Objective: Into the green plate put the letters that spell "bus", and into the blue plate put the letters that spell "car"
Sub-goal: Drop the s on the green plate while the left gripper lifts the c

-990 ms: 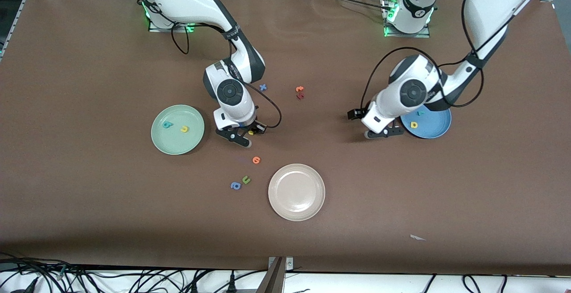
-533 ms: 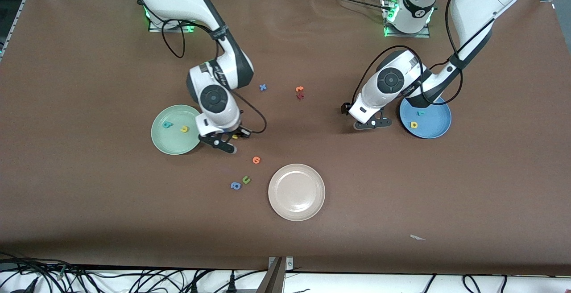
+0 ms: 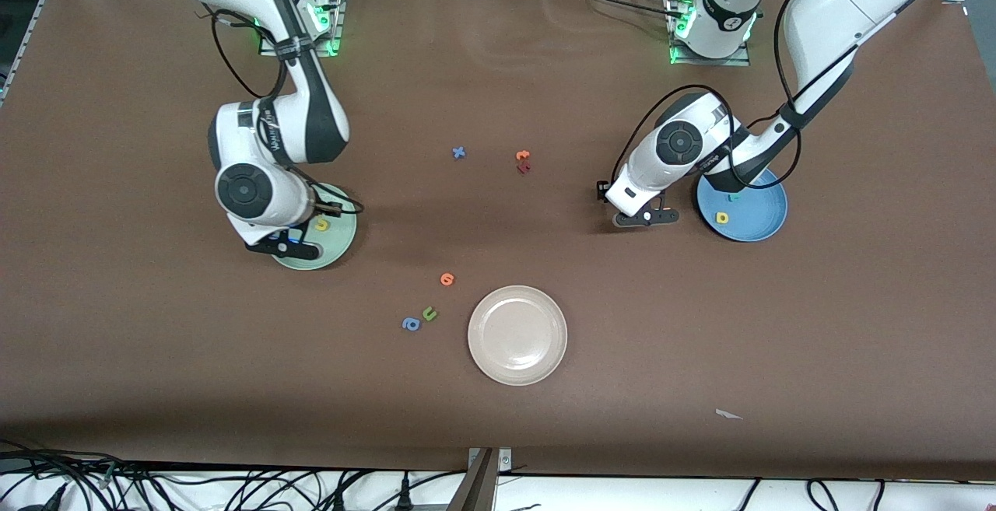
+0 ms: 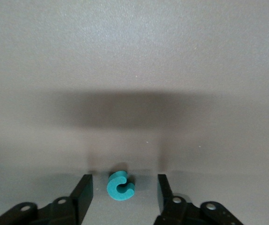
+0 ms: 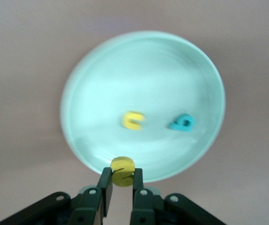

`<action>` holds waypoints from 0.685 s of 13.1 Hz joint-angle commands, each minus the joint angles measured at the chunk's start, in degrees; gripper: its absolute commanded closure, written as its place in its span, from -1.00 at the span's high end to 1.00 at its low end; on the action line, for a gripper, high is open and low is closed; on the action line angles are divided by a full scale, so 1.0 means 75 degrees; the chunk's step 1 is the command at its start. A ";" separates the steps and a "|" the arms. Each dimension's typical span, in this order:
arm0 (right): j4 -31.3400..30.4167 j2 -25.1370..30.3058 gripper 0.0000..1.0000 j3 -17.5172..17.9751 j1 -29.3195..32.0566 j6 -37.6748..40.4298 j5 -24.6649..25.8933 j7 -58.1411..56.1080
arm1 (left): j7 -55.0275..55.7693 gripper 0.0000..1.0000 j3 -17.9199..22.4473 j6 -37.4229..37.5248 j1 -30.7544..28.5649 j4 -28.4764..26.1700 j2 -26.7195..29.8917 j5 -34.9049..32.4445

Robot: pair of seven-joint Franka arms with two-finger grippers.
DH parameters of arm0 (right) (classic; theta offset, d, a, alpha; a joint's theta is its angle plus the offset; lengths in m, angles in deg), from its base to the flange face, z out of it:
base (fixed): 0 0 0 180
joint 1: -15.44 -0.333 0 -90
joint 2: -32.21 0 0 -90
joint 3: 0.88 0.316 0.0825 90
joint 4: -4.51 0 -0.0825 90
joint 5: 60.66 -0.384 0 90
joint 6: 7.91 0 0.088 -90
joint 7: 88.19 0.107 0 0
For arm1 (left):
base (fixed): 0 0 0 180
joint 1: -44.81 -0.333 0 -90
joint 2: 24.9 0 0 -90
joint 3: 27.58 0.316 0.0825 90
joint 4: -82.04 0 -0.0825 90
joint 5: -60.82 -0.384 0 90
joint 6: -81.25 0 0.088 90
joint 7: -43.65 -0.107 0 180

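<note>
My right gripper (image 3: pixel 286 247) hangs over the far rim of the green plate (image 3: pixel 336 242), shut on the yellow "s" (image 5: pixel 123 167). A yellow "u" (image 5: pixel 133 120) and a teal "b" (image 5: pixel 181 123) lie in that plate (image 5: pixel 125 70); the arm hides the "b" in the front view. My left gripper (image 3: pixel 646 218) is low at the table beside the blue plate (image 3: pixel 759 223), open. A teal "c" (image 4: pixel 120 185) lies between its fingers (image 4: pixel 83 190) with a gap on each side. The yellow "a" (image 3: pixel 722 218) and teal "r" (image 3: pixel 731 197) lie in the blue plate.
A cream plate (image 3: pixel 517 334) sits nearer the front camera, mid-table. An orange letter (image 3: pixel 447 279), a green "u" (image 3: pixel 429 313) and a blue "a" (image 3: pixel 410 324) lie beside it. A blue cross (image 3: pixel 459 152) and orange and dark red letters (image 3: pixel 523 161) lie farther off.
My right arm carried the yellow letter from the table's middle to over the green plate. My left gripper came down beside the blue plate, settled around the teal "c", and its fingers narrowed.
</note>
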State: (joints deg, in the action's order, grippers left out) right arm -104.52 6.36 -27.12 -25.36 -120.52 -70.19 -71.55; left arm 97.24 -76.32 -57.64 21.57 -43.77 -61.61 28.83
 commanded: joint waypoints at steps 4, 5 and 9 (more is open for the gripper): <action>-0.1706 0.0096 0.71 -0.0028 -0.0091 -0.1521 -0.0135 -0.0707 | 0.0097 0.06 0.0007 -0.0125 -0.0043 -0.0065 -0.0121 -0.0305; -0.1531 0.0142 1.00 -0.0052 -0.0067 -0.1405 -0.0135 -0.0730 | 0.0109 0.02 0.0007 -0.0125 -0.0054 -0.0065 -0.0121 -0.0305; 0.0925 0.0131 1.00 -0.0075 0.0073 0.1158 -0.0123 -0.0590 | 0.0156 -0.19 0.0007 -0.0114 -0.0043 -0.0065 -0.0121 -0.0305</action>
State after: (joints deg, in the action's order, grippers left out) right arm -106.73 7.20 -27.46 -25.49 -120.76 -70.24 -75.68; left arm 97.24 -76.28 -57.69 21.40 -43.90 -62.21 28.53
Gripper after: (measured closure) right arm 0.247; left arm 0.573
